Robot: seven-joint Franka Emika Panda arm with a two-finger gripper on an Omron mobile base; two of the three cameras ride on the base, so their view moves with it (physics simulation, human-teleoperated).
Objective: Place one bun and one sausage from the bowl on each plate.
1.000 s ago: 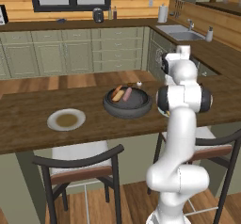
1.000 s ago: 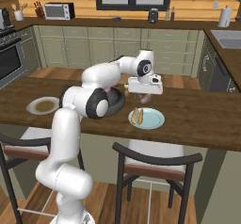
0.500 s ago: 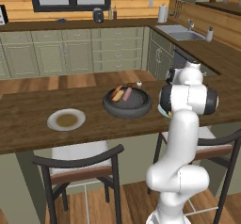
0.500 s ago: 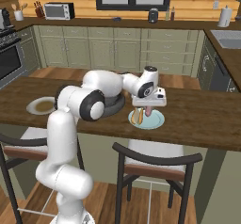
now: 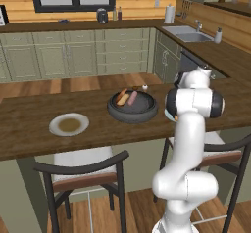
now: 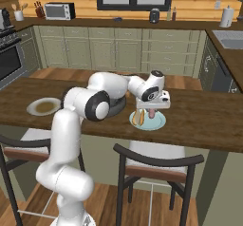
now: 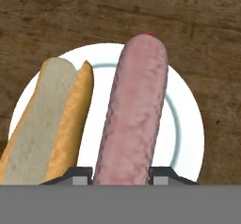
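We are holding a pink sausage (image 7: 134,110) pinched in our gripper (image 7: 120,173) over the right plate (image 7: 188,129), beside the bun (image 7: 47,119). Next we should lower it and let go; the bowl (image 5: 133,107) is sitting left

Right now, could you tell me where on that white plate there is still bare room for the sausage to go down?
The plate is bare beside the bun, on the half under the sausage in the pincer; the bun's half is crowded.
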